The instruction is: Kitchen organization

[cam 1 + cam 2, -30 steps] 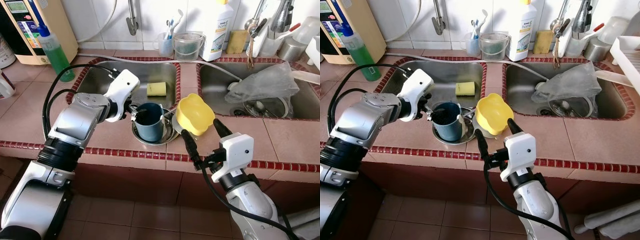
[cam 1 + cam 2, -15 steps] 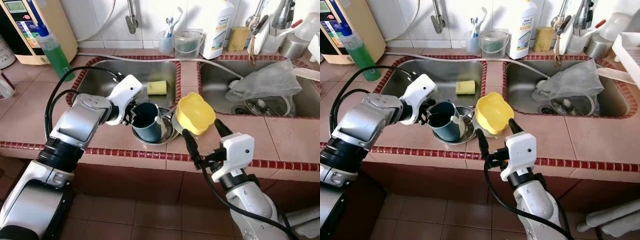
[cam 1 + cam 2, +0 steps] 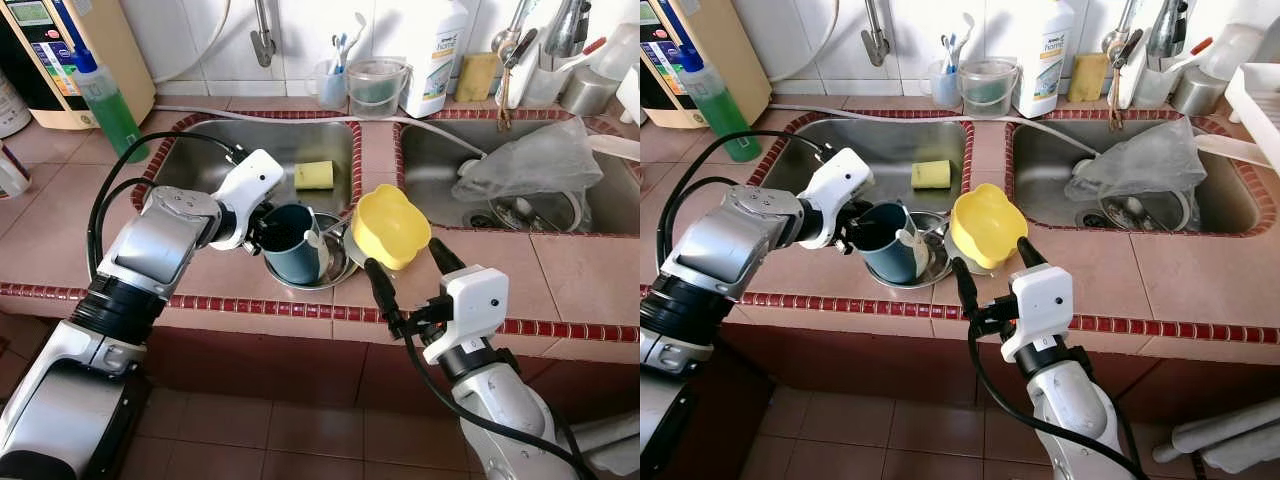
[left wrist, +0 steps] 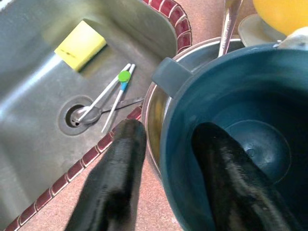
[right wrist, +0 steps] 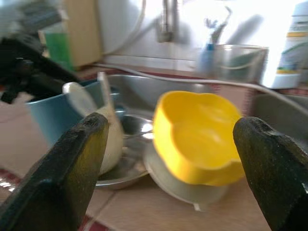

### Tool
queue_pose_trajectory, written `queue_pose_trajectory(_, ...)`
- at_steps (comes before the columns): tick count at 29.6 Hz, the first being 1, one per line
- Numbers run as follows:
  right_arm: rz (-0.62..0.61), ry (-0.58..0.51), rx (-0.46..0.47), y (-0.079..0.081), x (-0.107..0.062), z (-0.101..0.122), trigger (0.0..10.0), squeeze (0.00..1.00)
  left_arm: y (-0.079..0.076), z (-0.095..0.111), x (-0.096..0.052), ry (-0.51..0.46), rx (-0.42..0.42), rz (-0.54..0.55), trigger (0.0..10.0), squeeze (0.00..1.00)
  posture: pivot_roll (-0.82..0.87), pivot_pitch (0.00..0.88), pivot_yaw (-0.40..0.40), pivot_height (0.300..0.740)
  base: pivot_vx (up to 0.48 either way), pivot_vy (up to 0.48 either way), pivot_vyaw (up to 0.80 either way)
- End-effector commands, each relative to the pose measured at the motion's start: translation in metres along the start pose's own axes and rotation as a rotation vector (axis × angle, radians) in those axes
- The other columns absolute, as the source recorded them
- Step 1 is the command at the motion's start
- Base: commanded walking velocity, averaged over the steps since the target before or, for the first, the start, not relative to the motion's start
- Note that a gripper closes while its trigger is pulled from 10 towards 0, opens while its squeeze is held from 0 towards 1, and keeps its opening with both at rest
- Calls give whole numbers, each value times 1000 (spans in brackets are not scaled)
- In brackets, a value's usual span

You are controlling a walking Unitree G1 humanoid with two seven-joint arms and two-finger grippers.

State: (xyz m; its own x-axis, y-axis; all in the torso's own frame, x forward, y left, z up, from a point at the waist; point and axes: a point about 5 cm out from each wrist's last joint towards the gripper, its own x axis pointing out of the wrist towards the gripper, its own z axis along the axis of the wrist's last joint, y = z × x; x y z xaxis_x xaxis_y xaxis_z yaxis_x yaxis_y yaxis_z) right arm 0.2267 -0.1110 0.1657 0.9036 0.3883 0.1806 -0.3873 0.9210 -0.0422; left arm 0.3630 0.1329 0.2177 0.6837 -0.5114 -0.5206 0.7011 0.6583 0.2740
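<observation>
A dark blue mug (image 3: 297, 255) sits slightly tilted in a steel bowl (image 3: 338, 272) on the tiled counter between two sinks. My left gripper (image 3: 262, 225) is open around the mug's rim. In the left wrist view one finger (image 4: 219, 159) is inside the mug (image 4: 250, 144) and the other (image 4: 120, 154) outside its wall. A white spoon (image 3: 318, 246) leans on the mug. A yellow bowl (image 3: 390, 228) rests tilted on a pale lid beside the steel bowl. My right gripper (image 3: 402, 256) stands open at the counter's front edge, just before the yellow bowl (image 5: 197, 137).
The left sink (image 3: 200, 165) holds a yellow sponge (image 3: 313, 176) and some cutlery (image 4: 103, 103). A crumpled plastic bag (image 3: 530, 165) lies in the right sink. A green soap bottle (image 3: 108, 100) stands at the back left. Cups, detergent and utensils line the back wall.
My left gripper is now open around the mug's rim, and the mug has tipped and shifted slightly toward it. The right arm has stayed still.
</observation>
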Motion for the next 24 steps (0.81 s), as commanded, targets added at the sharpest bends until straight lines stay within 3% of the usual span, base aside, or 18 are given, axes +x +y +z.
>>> queue_pose_trajectory(1,27,-17,12,5,-1,4,10000,0,4,5,-5,-8,28,15,0,0,-144,110,90,740,0,0,0)
queue_pose_trajectory(24,27,-17,12,5,-1,4,10000,0,4,5,-5,-8,28,15,0,0,-144,110,90,740,0,0,0)
